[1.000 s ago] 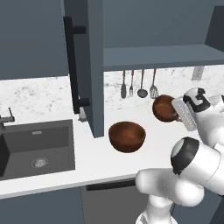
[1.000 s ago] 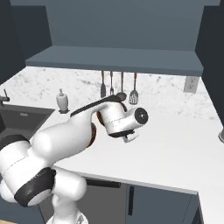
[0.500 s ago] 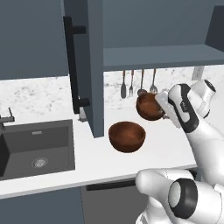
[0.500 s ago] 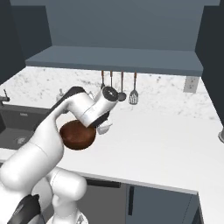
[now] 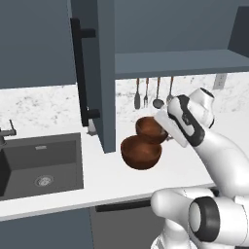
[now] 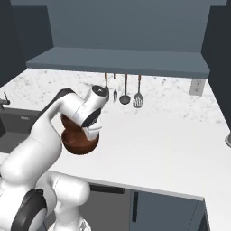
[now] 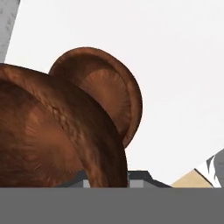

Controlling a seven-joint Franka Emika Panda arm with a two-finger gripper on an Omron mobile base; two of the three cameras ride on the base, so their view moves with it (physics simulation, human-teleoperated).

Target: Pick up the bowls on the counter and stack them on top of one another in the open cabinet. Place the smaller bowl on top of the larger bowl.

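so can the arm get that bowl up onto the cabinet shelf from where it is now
Probably yes. The gripper holds the smaller bowl above the larger bowl, and the open cabinet shelf lies above with its front open. The hanging utensils sit further back.

base views flank arm, share counter [image 5: 112, 177], hand view close
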